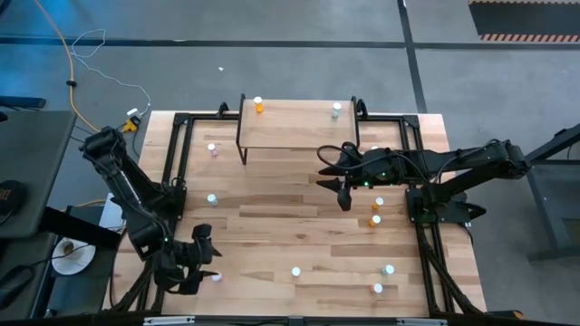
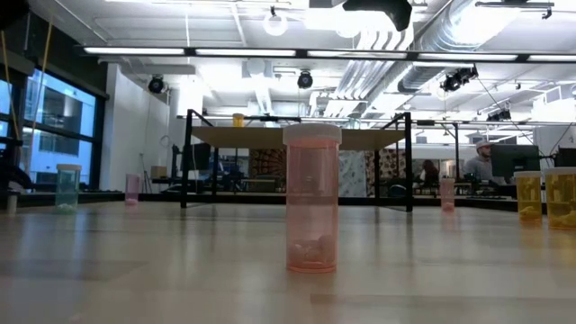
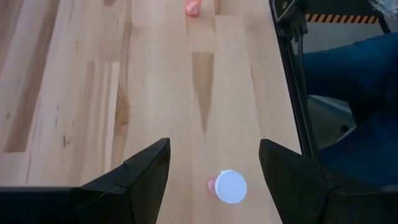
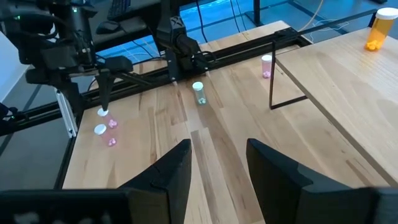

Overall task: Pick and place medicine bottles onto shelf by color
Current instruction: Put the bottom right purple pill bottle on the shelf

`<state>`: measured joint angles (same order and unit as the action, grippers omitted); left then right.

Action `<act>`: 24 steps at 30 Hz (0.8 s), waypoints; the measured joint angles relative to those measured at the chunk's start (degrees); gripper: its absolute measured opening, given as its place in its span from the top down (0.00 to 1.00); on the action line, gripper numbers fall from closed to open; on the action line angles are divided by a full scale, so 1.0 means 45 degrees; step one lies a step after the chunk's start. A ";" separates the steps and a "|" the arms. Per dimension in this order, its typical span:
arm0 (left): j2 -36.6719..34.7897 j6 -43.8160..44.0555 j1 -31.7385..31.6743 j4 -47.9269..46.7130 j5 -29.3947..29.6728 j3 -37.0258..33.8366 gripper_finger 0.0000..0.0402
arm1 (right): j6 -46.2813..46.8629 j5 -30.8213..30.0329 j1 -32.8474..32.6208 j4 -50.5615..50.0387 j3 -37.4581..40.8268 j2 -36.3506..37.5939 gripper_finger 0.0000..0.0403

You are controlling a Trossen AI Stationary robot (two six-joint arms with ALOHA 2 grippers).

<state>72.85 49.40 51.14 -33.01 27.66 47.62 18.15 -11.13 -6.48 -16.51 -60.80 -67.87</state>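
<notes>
Nearest bottle: a pink medicine bottle (image 3: pixel 229 186) with a white cap stands upright on the desk (image 1: pixel 272 235), near its front-left corner.
Left end effector: the left end effector (image 1: pixel 201 263) hovers just over that pink bottle, fingers partly open, holding nothing.
Handling: the bottle looks like light, stiff, smooth plastic; likely to tip or slide if nudged off-centre. Best taken across the round body below the cap, squarely.
Look: tiny translucent cylinders with white caps; the low view shows a pink one (image 2: pixel 311 198) with a few pills at the bottom.
Mid-desk bottles: pink, teal and orange ones stand scattered, including two orange bottles close together on the right side.
Right end effector: the right end effector (image 1: pixel 342 177) hangs by the shelf's front right corner, fingers partly apart, empty.
Shelf: the shelf (image 1: pixel 299 127) at the far edge carries an orange bottle (image 1: pixel 258 105) at its left and a teal bottle (image 1: pixel 336 110) at its right.
</notes>
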 joint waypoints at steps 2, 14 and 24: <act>0.0186 0.0188 0.0120 0.0076 0.0005 0.0000 0.41 | 0.0005 -0.0103 0.0000 0.0000 0.0000 -0.0002 0.64; 0.1299 0.1359 0.0435 0.0063 -0.0417 0.0000 0.41 | 0.0005 -0.0533 0.0005 0.0004 0.0000 -0.0002 0.64; 0.1872 0.1989 0.0435 0.0078 -0.0779 0.0000 0.41 | 0.0010 -0.0536 0.0005 0.0004 0.0000 -0.0002 0.64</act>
<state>81.28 58.35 53.10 -32.67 24.16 47.62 18.20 -13.54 -6.46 -16.49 -60.80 -67.88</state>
